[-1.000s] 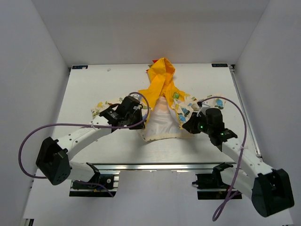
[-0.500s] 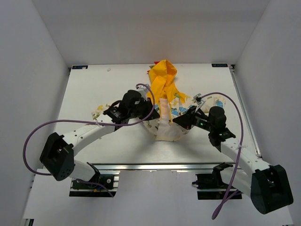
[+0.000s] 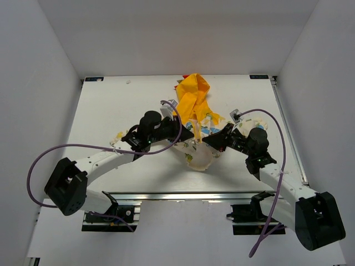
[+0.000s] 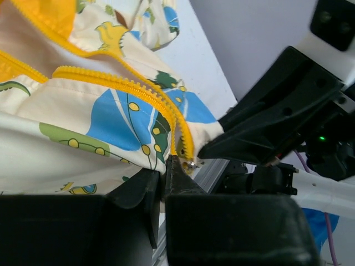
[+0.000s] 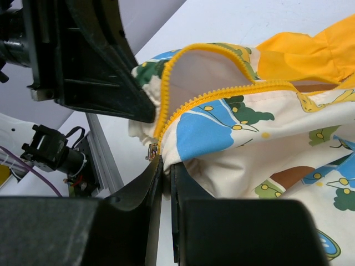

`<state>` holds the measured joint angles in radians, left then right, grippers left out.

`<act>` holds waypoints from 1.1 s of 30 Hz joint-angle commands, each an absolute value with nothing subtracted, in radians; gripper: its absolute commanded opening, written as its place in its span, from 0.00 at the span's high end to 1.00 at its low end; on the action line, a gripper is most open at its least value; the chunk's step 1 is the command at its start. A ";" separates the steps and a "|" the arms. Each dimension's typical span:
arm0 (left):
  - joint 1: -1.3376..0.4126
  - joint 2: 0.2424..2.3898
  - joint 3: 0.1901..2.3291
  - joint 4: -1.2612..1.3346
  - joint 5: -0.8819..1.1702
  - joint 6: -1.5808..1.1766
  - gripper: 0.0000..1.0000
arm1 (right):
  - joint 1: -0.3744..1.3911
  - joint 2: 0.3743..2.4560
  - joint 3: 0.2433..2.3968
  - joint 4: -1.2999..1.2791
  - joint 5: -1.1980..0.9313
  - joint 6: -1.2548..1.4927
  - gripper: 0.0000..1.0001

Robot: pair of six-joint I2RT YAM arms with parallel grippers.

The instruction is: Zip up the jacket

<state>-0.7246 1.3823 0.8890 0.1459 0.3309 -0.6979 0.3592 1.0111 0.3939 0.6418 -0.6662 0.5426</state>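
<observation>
The jacket (image 3: 195,105) lies bunched at the table's middle, its yellow-orange hood at the far side and the cream dinosaur-print body lifted at the hem. My left gripper (image 3: 188,134) is shut on the jacket's left front edge beside the orange zipper strip (image 4: 161,102). My right gripper (image 3: 209,141) is shut on the right front edge by its zipper strip (image 5: 222,94). The two grippers almost meet at the hem. A small metal zipper piece (image 5: 150,151) shows at the lower end of the strip, also in the left wrist view (image 4: 191,164).
The white table (image 3: 111,105) is walled by white panels. An aluminium rail (image 3: 183,195) runs along the near edge. Purple cables (image 3: 72,148) loop from both arms.
Both grippers have moved inward toward each other, drawing the jacket's two front edges together. The spread hem has bunched into a narrow fold between them.
</observation>
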 commanded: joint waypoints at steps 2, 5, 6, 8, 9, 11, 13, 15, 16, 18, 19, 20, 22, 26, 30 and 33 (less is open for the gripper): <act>-0.726 1.296 0.848 0.267 0.388 -0.683 1.00 | 0.357 1.026 0.391 0.742 -0.686 0.548 1.00; -0.726 1.281 0.833 0.268 0.377 -0.684 1.00 | 0.357 1.038 0.394 0.749 -0.699 0.546 1.00; -0.726 1.279 0.830 0.271 0.374 -0.686 1.00 | 0.357 1.042 0.393 0.749 -0.704 0.546 1.00; -0.726 1.284 0.831 0.275 0.377 -0.687 1.00 | 0.356 1.042 0.391 0.749 -0.715 0.545 1.00; -0.724 1.285 0.833 0.275 0.377 -0.689 1.00 | 0.356 1.042 0.388 0.750 -0.718 0.546 1.00; -0.726 1.299 0.834 0.281 0.385 -0.690 1.00 | 0.357 1.039 0.388 0.755 -0.724 0.546 1.00; -0.726 1.313 0.839 0.284 0.399 -0.689 1.00 | 0.356 1.035 0.385 0.761 -0.730 0.552 1.00; -0.724 1.322 0.845 0.276 0.396 -0.684 1.00 | 0.356 1.025 0.385 0.759 -0.721 0.552 1.00; -0.726 1.322 0.847 0.273 0.390 -0.683 1.00 | 0.356 1.020 0.387 0.758 -0.719 0.548 1.00; -0.726 1.316 0.844 0.272 0.385 -0.678 1.00 | 0.356 1.012 0.388 0.746 -0.713 0.545 1.00; -0.726 1.312 0.842 0.272 0.384 -0.677 1.00 | 0.357 1.011 0.388 0.742 -0.712 0.543 1.00; -0.726 1.309 0.839 0.272 0.382 -0.676 1.00 | 0.356 1.009 0.388 0.741 -0.712 0.543 1.00; -0.726 1.307 0.838 0.265 0.379 -0.673 1.00 | 0.356 1.008 0.388 0.739 -0.712 0.546 1.00; -0.726 1.301 0.833 0.249 0.359 -0.669 1.00 | 0.356 1.002 0.393 0.732 -0.719 0.543 1.00; -0.724 1.308 0.831 0.258 0.373 -0.670 1.00 | 0.356 1.014 0.396 0.733 -0.733 0.551 1.00; -0.726 1.315 0.835 0.253 0.374 -0.667 1.00 | 0.356 1.014 0.394 0.739 -0.733 0.554 1.00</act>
